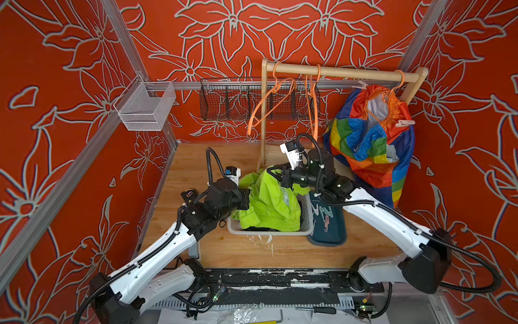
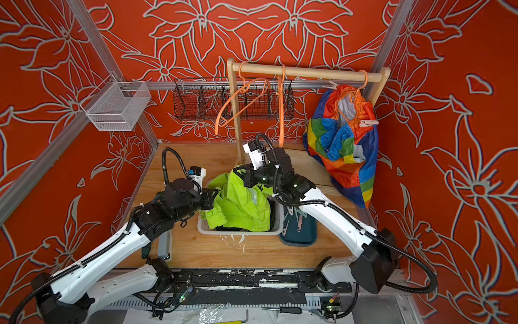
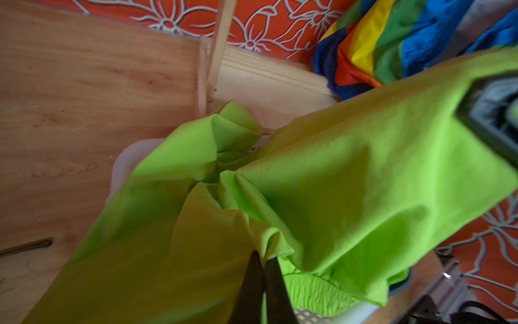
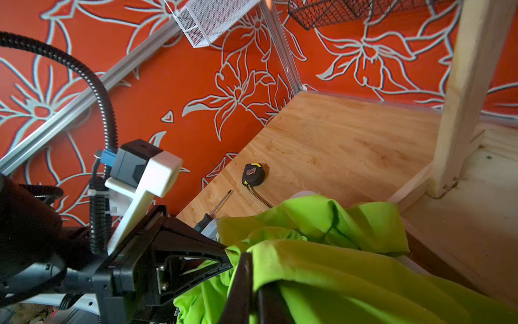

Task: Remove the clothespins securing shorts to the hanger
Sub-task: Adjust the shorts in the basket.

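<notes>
Lime green shorts (image 1: 269, 202) (image 2: 241, 204) lie bunched over a white basket (image 1: 269, 232) in both top views. My left gripper (image 1: 248, 199) (image 3: 263, 261) is shut on a fold at their left side. My right gripper (image 1: 276, 172) (image 4: 253, 269) is shut on their far edge, and the cloth drapes over its fingers (image 4: 241, 280). Rainbow shorts (image 1: 370, 146) (image 2: 344, 146) hang from an orange hanger (image 1: 398, 84) at the rail's right end. A pale pink clothespin (image 1: 404, 123) (image 2: 368, 122) is clipped at their right side. Both grippers are well below and left of it.
A teal tray (image 1: 328, 224) right of the basket holds loose clothespins (image 2: 298, 220). Two bare orange hangers (image 1: 269, 103) (image 1: 315, 112) hang on the wooden rack, whose post (image 1: 263, 112) rises just behind the basket. A black wire basket (image 1: 252, 101) and a white mesh basket (image 1: 145, 109) are on the walls. A tape measure (image 4: 253, 174) and a screwdriver (image 4: 215, 209) lie on the table.
</notes>
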You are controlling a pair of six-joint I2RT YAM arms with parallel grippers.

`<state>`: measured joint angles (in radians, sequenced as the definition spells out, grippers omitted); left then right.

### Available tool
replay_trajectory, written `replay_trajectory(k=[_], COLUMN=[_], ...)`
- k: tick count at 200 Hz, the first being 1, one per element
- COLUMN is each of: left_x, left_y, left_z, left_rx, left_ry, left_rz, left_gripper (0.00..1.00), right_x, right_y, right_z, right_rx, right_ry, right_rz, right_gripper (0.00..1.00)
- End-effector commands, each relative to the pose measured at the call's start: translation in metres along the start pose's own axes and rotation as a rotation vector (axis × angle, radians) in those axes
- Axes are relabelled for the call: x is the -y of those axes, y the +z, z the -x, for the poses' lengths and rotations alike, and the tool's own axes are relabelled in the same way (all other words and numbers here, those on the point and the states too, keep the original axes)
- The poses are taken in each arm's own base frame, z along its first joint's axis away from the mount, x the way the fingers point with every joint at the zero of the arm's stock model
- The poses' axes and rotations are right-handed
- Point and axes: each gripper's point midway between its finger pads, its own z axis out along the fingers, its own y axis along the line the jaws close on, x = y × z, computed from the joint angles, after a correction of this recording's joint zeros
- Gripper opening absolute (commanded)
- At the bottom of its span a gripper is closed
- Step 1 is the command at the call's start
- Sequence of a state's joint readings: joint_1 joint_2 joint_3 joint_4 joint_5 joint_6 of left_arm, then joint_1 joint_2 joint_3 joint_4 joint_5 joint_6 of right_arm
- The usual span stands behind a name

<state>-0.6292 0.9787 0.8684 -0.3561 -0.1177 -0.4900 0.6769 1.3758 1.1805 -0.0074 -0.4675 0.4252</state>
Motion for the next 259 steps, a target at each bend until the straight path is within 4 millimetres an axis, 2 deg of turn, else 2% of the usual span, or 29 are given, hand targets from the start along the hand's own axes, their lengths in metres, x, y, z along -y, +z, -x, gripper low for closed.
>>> replay_trajectory(k=[1, 37, 88, 113, 117, 140, 178, 201, 230, 246, 259], left_x=[-0.007, -0.005, 0.008, 0.018, 0.017, 0.028, 0.049, 0.060, 0.060, 0.059, 0.057], left_y=[0.000, -0.004, -0.010, -0.015, -0.005, 0.006, 0.037, 0.064, 0.099, 0.109, 0.112], left_z=[0.019, 0.030, 0.049, 0.061, 0.058, 0.066, 0.080, 0.072, 0.034, 0.007, -0.017], left_rx=[0.100, 0.139, 0.188, 0.217, 0.193, 0.196, 0.223, 0.203, 0.097, 0.040, 0.006], left_ry=[0.013, 0.017, 0.017, 0.021, 0.028, 0.035, 0.013, -0.043, -0.097, -0.107, -0.104], left_rz=[0.045, 0.040, -0.005, -0.038, -0.025, -0.052, -0.119, -0.182, -0.197, -0.192, -0.182], left_gripper=[0.00, 0.00, 0.00, 0.00, 0.00, 0.00, 0.00, 0.00, 0.00, 0.00, 0.00], right_x=[0.006, 0.042, 0.094, 0.114, 0.116, 0.128, 0.139, 0.141, 0.139, 0.140, 0.141], right_y=[0.014, 0.035, 0.059, 0.055, 0.054, 0.039, 0.009, -0.003, -0.007, -0.009, -0.007], right_z=[-0.010, -0.060, -0.147, -0.188, -0.192, -0.216, -0.230, -0.229, -0.223, -0.219, -0.214], right_rx=[0.031, 0.007, -0.022, -0.053, -0.057, -0.089, -0.099, -0.105, -0.103, -0.100, -0.115], right_ry=[0.014, 0.040, 0.093, 0.108, 0.108, 0.085, 0.038, 0.019, -0.004, -0.011, -0.026], right_rz=[0.004, -0.055, -0.105, -0.169, -0.180, -0.271, -0.408, -0.443, -0.453, -0.469, -0.483], right_gripper=[0.00, 0.00, 0.00, 0.00, 0.00, 0.00, 0.00, 0.00, 0.00, 0.08, 0.08])
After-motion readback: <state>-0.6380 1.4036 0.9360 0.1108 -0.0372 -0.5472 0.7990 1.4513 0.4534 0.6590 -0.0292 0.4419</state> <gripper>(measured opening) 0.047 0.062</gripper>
